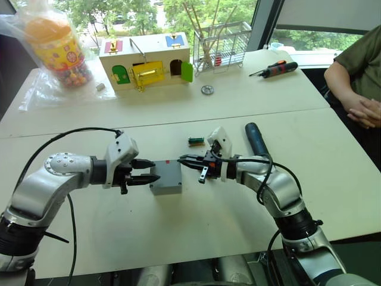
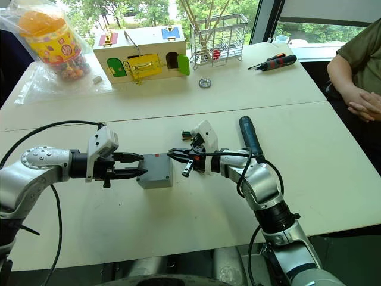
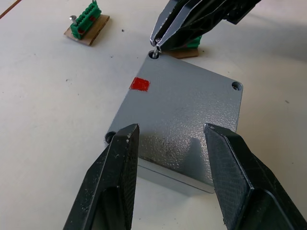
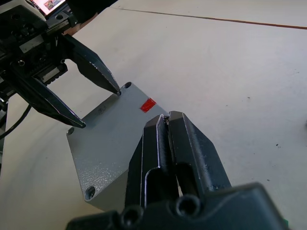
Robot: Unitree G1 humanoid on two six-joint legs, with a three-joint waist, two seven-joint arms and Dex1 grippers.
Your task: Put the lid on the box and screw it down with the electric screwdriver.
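- The lid point(image 3: 182, 110) is a square grey plate with a fine pebbled finish and one red mark; it sits flush on the box point(image 1: 165, 177) at the table's point(image 1: 178, 232) centre.
- Three corner screw holes show in my left wrist view.
- My left gripper point(image 3: 170, 143) is spread open, its two black fingers at the lid's 9 o'clock edge.
- My right gripper point(image 4: 166, 120) is pinched closed at the far right corner hole.
- One electric screwdriver point(image 1: 257, 140), a thick dark blue cylinder, lies at 2 o'clock.
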